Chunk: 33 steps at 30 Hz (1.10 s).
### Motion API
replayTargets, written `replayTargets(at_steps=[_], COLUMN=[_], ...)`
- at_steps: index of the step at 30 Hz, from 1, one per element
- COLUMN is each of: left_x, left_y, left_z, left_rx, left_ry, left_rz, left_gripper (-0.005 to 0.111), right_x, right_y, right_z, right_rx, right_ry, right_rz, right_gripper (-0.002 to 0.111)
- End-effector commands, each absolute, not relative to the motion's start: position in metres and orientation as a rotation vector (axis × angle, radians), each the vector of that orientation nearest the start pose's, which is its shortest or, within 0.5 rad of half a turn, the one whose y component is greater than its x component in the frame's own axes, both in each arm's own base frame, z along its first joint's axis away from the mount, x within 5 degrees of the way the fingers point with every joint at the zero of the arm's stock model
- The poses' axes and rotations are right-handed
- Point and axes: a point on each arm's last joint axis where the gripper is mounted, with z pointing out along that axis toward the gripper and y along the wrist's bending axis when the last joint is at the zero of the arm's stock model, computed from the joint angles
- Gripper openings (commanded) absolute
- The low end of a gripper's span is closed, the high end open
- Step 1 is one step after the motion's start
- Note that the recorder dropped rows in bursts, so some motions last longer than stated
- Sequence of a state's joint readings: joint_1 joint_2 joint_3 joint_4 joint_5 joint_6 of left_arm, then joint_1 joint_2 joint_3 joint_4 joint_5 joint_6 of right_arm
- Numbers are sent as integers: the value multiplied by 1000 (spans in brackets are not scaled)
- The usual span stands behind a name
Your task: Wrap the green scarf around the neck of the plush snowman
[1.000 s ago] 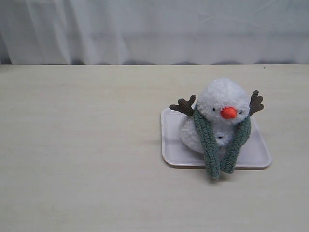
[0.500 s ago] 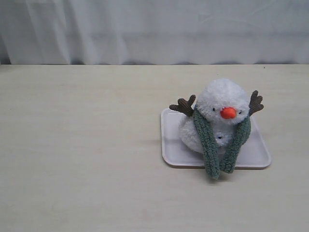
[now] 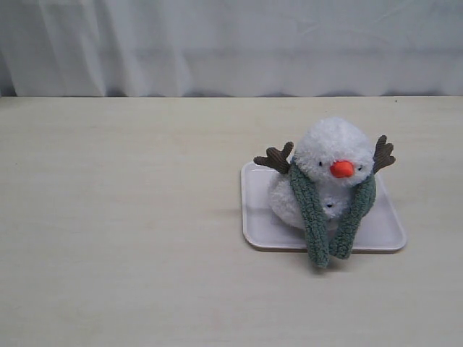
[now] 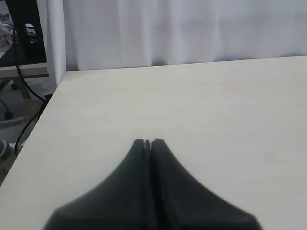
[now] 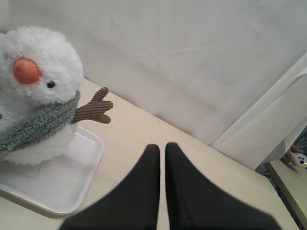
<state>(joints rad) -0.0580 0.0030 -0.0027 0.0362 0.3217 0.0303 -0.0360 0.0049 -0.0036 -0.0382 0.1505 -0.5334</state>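
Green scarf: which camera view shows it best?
The exterior view: the green scarf hangs round the plush snowman, both ends reaching past the front edge of the tray. The right wrist view catches only one stretch under the head; the left wrist view shows none.

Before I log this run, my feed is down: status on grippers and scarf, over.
Left gripper shut, empty. Right gripper shut, empty, off the snowman. Green scarf draped round snowman, both ends hanging in front. No obstruction in view.
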Motion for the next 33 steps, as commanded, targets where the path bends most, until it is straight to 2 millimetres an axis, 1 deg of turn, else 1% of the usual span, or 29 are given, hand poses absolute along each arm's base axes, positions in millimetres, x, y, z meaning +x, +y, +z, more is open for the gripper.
replayTargets(at_steps=[1, 8, 10, 12, 13, 33], left_x=[54, 54, 54, 54, 54, 54], left_y=[-2, -2, -2, -2, -2, -2], left_z=[186, 186, 186, 186, 186, 186], left_rx=[92, 92, 92, 92, 95, 96], left_ry=[1787, 1787, 1787, 1787, 1787, 1787], left_rz=[8, 8, 8, 8, 12, 15], left_gripper=[0, 0, 0, 0, 0, 0], right_x=[56, 56, 56, 54, 53, 53], right_y=[-3, -3, -3, -3, -3, -3], right_z=[199, 198, 193, 183, 182, 182], right_rx=[-429, -427, -440, -464, -468, -467], right_ry=[1610, 1617, 1674, 1778, 1793, 1791], right_rz=[-471, -466, -457, -439, -436, -436], right_gripper=[4, 4, 4, 4, 4, 4])
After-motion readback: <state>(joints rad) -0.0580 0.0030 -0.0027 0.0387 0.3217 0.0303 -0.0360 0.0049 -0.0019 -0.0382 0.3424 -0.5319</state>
